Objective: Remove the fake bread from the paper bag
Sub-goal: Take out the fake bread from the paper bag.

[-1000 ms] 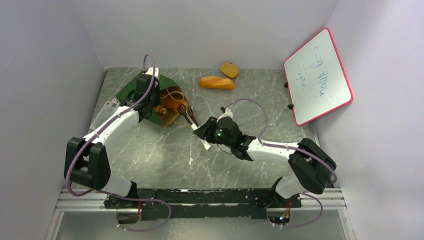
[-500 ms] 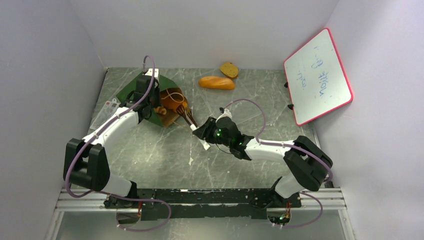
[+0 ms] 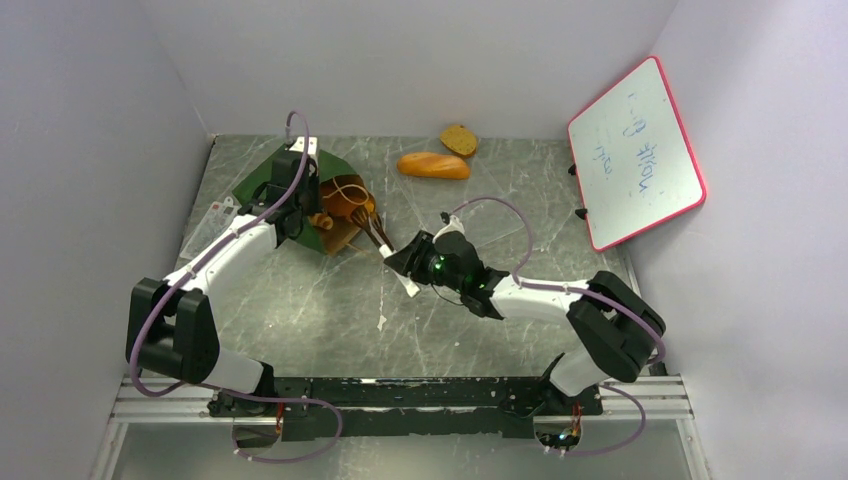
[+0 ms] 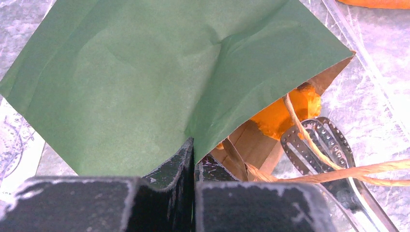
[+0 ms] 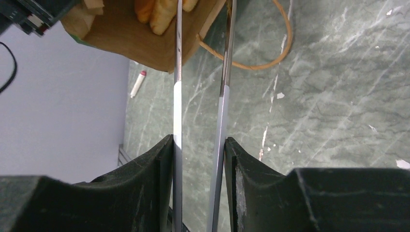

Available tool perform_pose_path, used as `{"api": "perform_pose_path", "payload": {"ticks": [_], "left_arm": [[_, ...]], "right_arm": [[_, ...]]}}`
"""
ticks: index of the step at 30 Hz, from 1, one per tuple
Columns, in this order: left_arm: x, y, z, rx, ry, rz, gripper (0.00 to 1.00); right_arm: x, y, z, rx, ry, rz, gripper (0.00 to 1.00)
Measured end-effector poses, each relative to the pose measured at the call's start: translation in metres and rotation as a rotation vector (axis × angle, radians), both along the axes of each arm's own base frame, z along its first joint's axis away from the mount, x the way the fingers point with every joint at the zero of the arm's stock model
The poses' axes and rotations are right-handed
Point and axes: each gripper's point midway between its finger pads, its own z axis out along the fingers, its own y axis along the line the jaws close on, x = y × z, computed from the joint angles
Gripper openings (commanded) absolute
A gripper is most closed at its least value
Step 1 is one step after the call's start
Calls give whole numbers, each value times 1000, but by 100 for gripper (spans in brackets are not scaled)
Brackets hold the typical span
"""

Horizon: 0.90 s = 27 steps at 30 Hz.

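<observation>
A robotics lab test cell: plain white enclosure walls box in a grey marbled table, with a pink-framed whiteboard propped at the right.

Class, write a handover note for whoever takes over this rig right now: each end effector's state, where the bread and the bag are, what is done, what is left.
Left end effector: shut on the edge of the paper bag.
Right end effector: part open, holding the tweezers, whose tips are at the bag's mouth with nothing visibly between them.
Done: the loaf and the speckled slice lie on the table near the far wall.
To do: the orange piece and at least one tan bread are inside the bag; take them out.
</observation>
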Motion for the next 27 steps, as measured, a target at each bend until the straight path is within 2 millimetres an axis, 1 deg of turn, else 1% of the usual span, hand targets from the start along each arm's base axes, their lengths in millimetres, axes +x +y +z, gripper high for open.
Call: {"api": "perform_pose_path", "payload": {"ticks": [4, 12, 20, 27], "left_arm": [[0, 0, 1, -1, -2, 0, 7], [-3, 0, -2, -3, 5, -6, 7], [-4, -1, 0, -6, 0, -8, 7], [-6, -2, -3, -11, 6, -19, 7]], "right_arm": [[4, 1, 4, 42, 6, -7, 42], [5, 1, -7, 62, 42, -7, 42], [4, -1, -16, 98, 67, -6, 42], [9, 1, -14, 141, 70, -4, 42]]}}
